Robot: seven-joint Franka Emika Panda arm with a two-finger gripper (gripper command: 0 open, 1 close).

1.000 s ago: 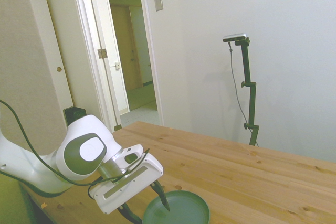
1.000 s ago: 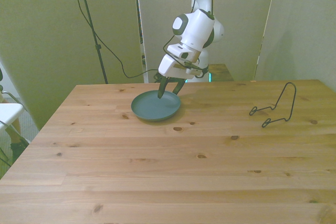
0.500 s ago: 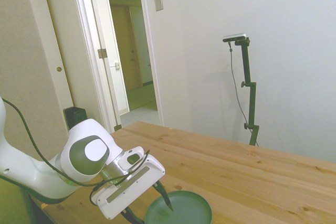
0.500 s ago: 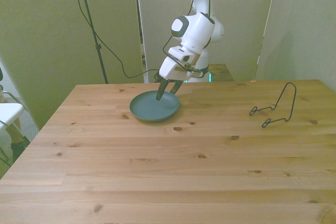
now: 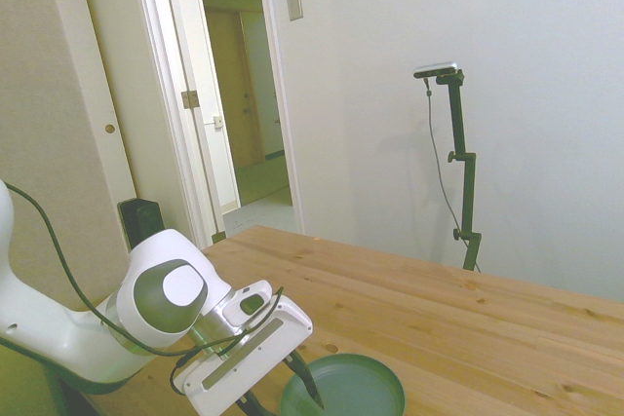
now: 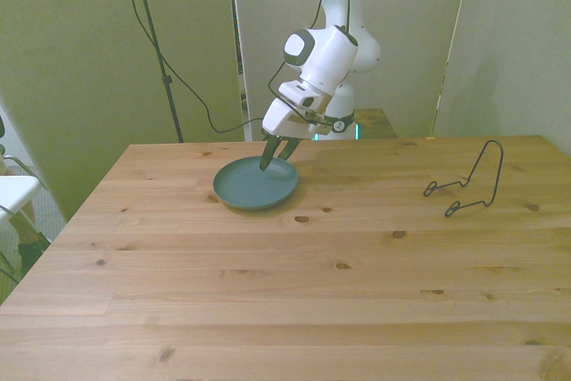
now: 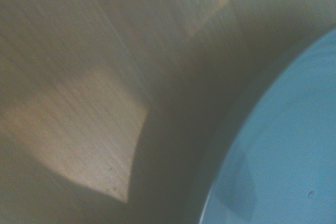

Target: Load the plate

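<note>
1. I see the plate lying flat on the table, open side up. It is round, so it has no long side and points no way.
2. The plate sits near the table's far edge, toward the front view's left of the middle. In the side view the plate is at the bottom of the picture, just beside the arm.
3. The jaws are open astride the plate's far rim, one finger inside the rim and one outside. In the side view I see the inside finger of the jaws resting in the dish.
4. The wrist view shows a blurry blue-green curve of the plate over wood.
5. A bent wire stand sits well apart, at the front view's right.
6. Since a second ago, the plate has slid a little toward the front view's left, and the jaws have moved with it. The wire stand has stayed put.
</note>
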